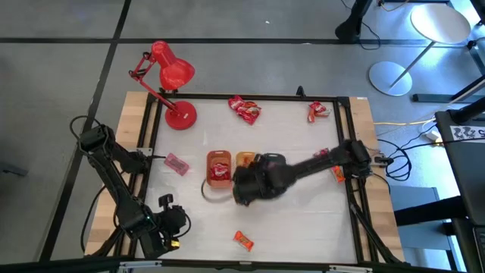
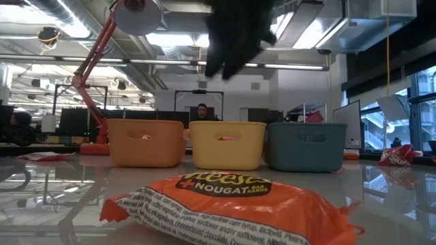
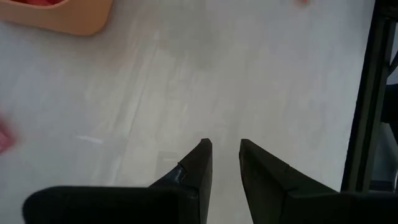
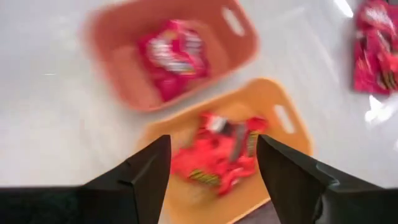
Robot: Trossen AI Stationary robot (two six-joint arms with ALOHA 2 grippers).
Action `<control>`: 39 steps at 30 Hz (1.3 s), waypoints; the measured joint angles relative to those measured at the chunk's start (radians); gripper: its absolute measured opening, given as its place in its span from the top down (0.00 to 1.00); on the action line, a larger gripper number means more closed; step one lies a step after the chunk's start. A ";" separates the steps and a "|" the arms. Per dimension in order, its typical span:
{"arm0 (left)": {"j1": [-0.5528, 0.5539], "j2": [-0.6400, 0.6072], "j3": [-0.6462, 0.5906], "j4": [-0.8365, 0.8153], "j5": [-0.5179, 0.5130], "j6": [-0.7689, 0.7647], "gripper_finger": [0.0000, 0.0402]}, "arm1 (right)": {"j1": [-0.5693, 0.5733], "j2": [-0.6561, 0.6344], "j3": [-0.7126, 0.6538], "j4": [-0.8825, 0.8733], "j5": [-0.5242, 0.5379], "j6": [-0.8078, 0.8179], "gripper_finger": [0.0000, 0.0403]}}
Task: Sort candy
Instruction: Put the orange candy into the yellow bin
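Wrapped candy lies scattered on the white table: a red heap (image 1: 244,110) and another (image 1: 318,111) by the far edge, a pink piece (image 1: 176,163) at the left, an orange piece (image 1: 243,241) near the front, seen large in the low view (image 2: 231,204). The orange tray (image 4: 118,37) holds red candy (image 4: 171,53); the yellow tray (image 4: 283,102) holds orange-red candy (image 4: 214,155). My right gripper (image 4: 211,146) hangs open above the yellow tray, holding nothing. My left gripper (image 3: 225,149) waits at the near left, a narrow gap between its fingers, over bare table.
A grey tray (image 2: 306,145) stands right of the yellow one, under my right arm in the high view. A red desk lamp (image 1: 170,83) stands at the far left corner. Two more candies lie by the right edge. A black frame borders the table.
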 joint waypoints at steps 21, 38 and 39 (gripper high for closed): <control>0.000 0.000 0.000 -0.001 -0.023 0.029 0.82 | 0.370 0.053 -0.180 0.477 -0.127 0.028 0.41; 0.000 0.000 0.000 -0.001 -0.035 0.044 0.82 | 0.359 0.223 -0.179 0.599 -0.095 0.072 0.41; 0.000 0.000 0.000 -0.001 -0.035 0.044 0.82 | 0.359 0.226 -0.180 0.598 -0.089 0.076 0.41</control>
